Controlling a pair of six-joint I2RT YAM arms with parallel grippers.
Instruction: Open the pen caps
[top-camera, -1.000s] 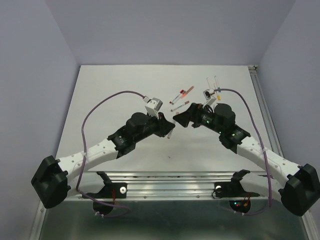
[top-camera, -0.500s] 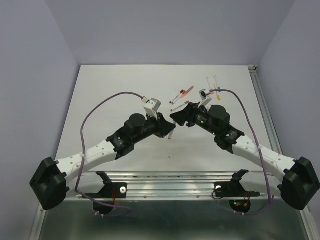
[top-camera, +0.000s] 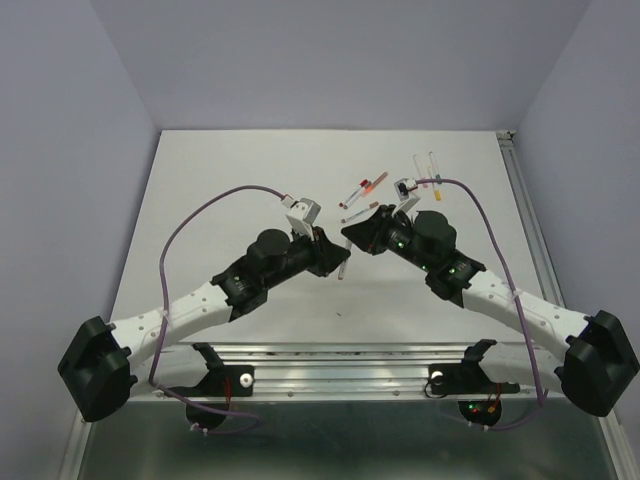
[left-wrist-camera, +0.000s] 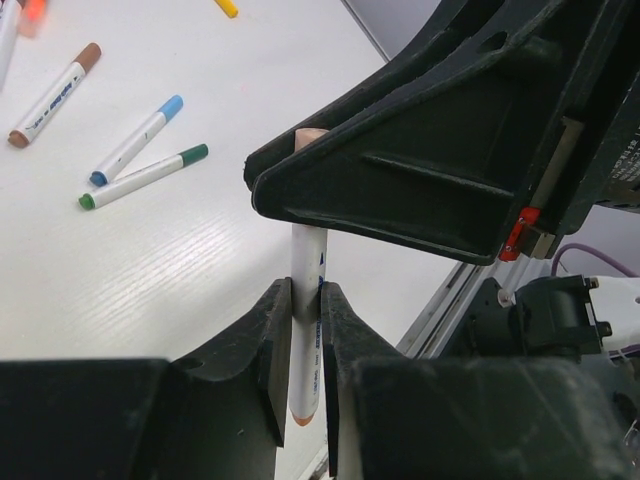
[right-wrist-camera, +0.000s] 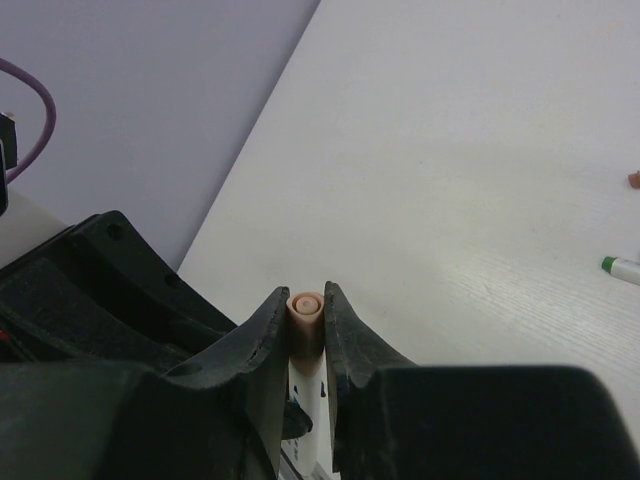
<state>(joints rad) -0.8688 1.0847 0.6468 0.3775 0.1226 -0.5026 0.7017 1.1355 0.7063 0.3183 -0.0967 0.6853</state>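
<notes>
My left gripper (left-wrist-camera: 305, 300) is shut on the white barrel of a pen (left-wrist-camera: 305, 255), holding it upright above the table. Its pale peach cap (right-wrist-camera: 304, 318) sits at the top end, and my right gripper (right-wrist-camera: 305, 305) is shut on that cap from both sides. In the left wrist view the cap (left-wrist-camera: 310, 138) just shows behind the right gripper's black finger (left-wrist-camera: 400, 180). From the top camera the left gripper (top-camera: 336, 256) and right gripper (top-camera: 350, 236) meet at mid-table, with the pen (top-camera: 343, 268) between them.
Loose pens lie on the table beyond the grippers: a brown-ended pen (left-wrist-camera: 55, 95), a blue one (left-wrist-camera: 135, 140), a green one (left-wrist-camera: 145, 175). More pens (top-camera: 362, 188) and a yellow piece (top-camera: 437, 195) lie at the back right. A metal rail (top-camera: 340, 360) runs along the near edge.
My right gripper has moved in towards the left gripper and gone from open to shut on the pen's cap. The left gripper kept its grip on the barrel.
</notes>
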